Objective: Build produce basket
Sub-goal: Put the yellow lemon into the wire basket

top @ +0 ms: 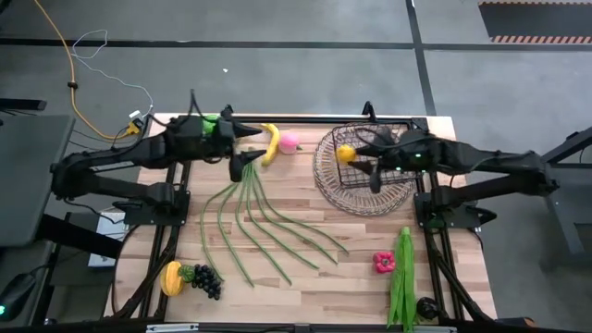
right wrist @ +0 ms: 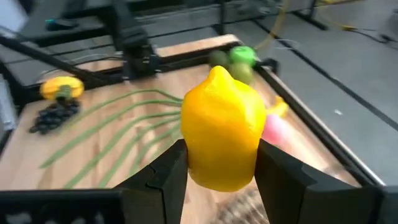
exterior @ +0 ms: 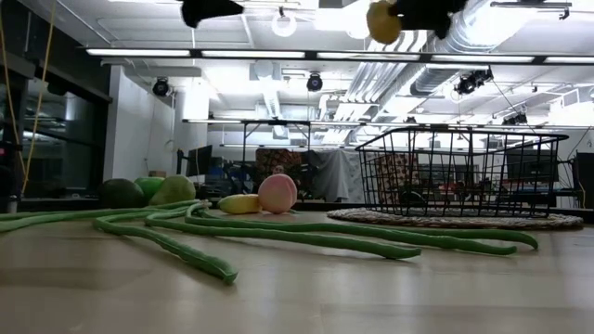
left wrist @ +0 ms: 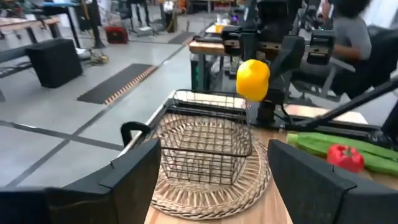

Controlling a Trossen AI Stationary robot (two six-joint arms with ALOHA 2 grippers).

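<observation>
Right gripper (top: 356,154) clamped on the lemon (top: 345,154), fruit pinched between both fingers (right wrist: 163,177) and held in the air above the basket (top: 365,190), over its left half near the rim. From table height, lemon (exterior: 382,22) seen high above the wire walls of the basket (exterior: 459,176), clear of them. In the right wrist view, lemon (right wrist: 222,127) filling the gap between the dark fingers, its pointed end up.

Left gripper (top: 248,163) released, fingers (left wrist: 130,177) spread with nothing between them, raised over the far left part of the table (top: 305,277), above the bundled end of the long green beans (top: 264,222). Well apart from the lemon, with basket (left wrist: 208,155) and lemon (left wrist: 253,79) ahead of it in the left wrist view.

Basket near the far right corner of the table. Beans fanned out from that bundled end toward the near edge and middle. Banana (top: 271,143) and pink peach (top: 289,141) side by side at the far edge, between gripper and basket; green apple (top: 210,121) at the far left corner. Dark grapes (top: 205,280) near the near left corner, beside a yellow-orange piece (top: 173,277), kind not clear. Red pepper (top: 384,263) and leafy greens (top: 403,277) close together along the right edge, toward the near right corner. At table height, avocado (exterior: 122,193) and pear (exterior: 174,190) together at the far left, peach (exterior: 277,194) just right of the banana (exterior: 238,203).
</observation>
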